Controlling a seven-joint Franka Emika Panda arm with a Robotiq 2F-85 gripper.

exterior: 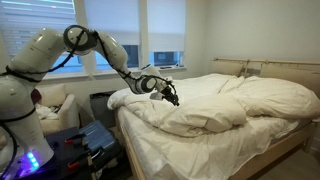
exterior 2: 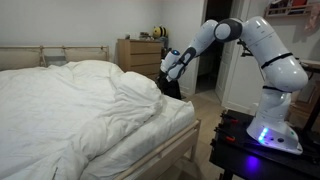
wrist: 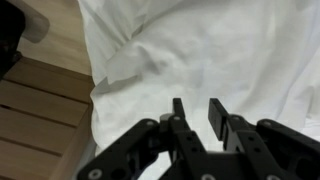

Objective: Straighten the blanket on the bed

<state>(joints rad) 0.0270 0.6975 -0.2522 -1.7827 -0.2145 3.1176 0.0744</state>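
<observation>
Gripper (wrist: 198,118) hangs just above the blanket (exterior: 250,100) at the bed's (exterior: 170,152) edge, jaws narrowly apart and holding nothing; floor (wrist: 40,110) to the left.

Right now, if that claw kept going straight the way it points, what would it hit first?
Probably the blanket: the claw points straight at its wrinkled white fabric, though how near is unclear.

Daylight through big windows (exterior: 165,30), white armchair (exterior: 58,108) below them. Wooden dresser (exterior 2: 138,55) against a pale wall (exterior 2: 60,22), maybe a yellowish thing (exterior 2: 158,33) on top, too blurry. Wood plank floor (wrist: 40,115).
</observation>
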